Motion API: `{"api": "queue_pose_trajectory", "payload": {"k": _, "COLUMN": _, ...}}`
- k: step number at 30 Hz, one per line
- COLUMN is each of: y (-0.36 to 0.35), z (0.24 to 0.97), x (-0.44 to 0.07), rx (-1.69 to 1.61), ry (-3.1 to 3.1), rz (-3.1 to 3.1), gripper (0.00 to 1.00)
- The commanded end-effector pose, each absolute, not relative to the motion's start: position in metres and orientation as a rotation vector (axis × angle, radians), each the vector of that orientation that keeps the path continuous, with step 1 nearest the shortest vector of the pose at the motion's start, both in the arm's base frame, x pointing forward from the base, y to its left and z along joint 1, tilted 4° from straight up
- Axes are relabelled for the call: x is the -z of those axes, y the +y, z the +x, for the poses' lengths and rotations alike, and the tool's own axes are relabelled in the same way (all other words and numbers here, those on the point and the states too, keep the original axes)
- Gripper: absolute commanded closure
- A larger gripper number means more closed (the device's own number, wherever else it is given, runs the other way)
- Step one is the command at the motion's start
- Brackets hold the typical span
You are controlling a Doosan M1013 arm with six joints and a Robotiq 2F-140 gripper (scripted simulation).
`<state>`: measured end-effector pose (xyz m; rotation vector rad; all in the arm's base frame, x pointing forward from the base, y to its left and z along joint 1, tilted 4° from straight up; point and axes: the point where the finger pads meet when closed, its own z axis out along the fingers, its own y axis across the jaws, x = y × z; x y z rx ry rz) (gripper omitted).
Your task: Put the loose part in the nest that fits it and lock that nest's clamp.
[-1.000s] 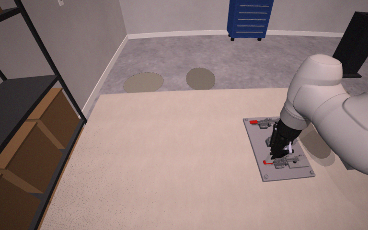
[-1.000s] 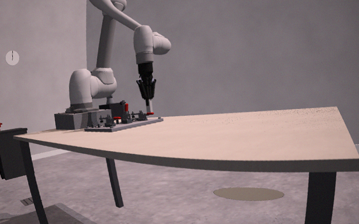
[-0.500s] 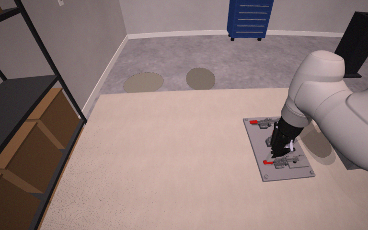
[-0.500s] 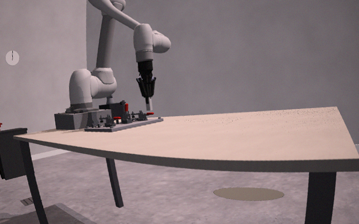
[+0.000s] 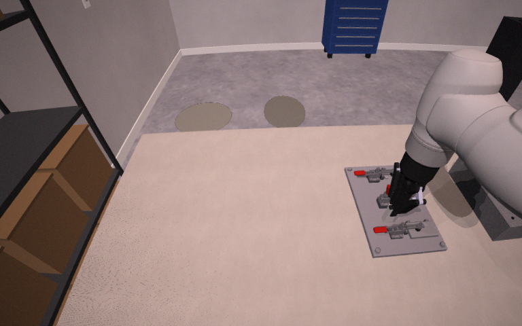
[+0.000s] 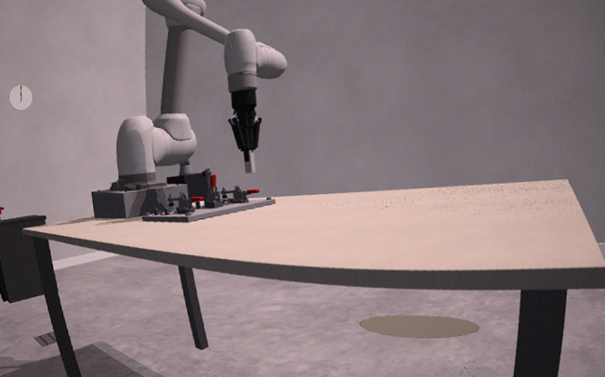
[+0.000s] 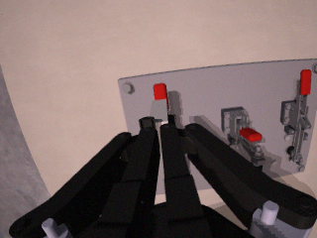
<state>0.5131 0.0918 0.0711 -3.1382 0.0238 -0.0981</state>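
A grey fixture plate (image 5: 363,209) (image 6: 242,206) (image 7: 198,91) carries three toggle clamps with red handles. The near clamp's handle (image 5: 380,229) (image 7: 159,91) lies flat, and its bar (image 5: 413,224) reaches over a flat light-grey part (image 5: 429,233) in that nest. The middle clamp's handle (image 5: 387,189) (image 6: 213,179) (image 7: 250,134) stands upright. The far clamp's handle (image 5: 359,172) (image 7: 305,81) lies flat. My gripper (image 5: 392,213) (image 6: 249,166) (image 7: 160,111) is shut and empty. It hangs well above the plate, over the near clamp, and in the wrist view its fingers hide that clamp's nest.
The arm's base block (image 5: 503,226) (image 6: 130,201) stands right behind the fixture. A shelf with brown boxes (image 5: 57,184) stands off the table's left edge. A blue drawer cabinet (image 5: 354,24) stands on the floor by the back wall.
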Motion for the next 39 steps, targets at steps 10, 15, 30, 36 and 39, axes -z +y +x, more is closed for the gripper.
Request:
{"api": "queue_pose_trajectory", "payload": {"k": 10, "y": 0.092, "z": 0.512, "x": -0.091, "rx": 0.098, "ry": 0.024, "rz": -3.138, "gripper": 0.9}}
{"api": "queue_pose_trajectory", "payload": {"k": 15, "y": 0.092, "z": 0.512, "x": -0.092, "rx": 0.098, "ry": 0.024, "rz": -3.138, "gripper": 0.9}}
{"api": "queue_pose_trajectory", "payload": {"k": 30, "y": 0.092, "z": 0.512, "x": -0.092, "rx": 0.098, "ry": 0.024, "rz": -3.138, "gripper": 0.9}}
{"api": "queue_pose_trajectory", "payload": {"k": 36, "y": 0.092, "z": 0.512, "x": -0.092, "rx": 0.098, "ry": 0.024, "rz": -3.138, "gripper": 0.9}}
{"api": "queue_pose_trajectory", "payload": {"k": 39, "y": 0.092, "z": 0.512, "x": -0.092, "rx": 0.098, "ry": 0.024, "rz": -3.138, "gripper": 0.9}}
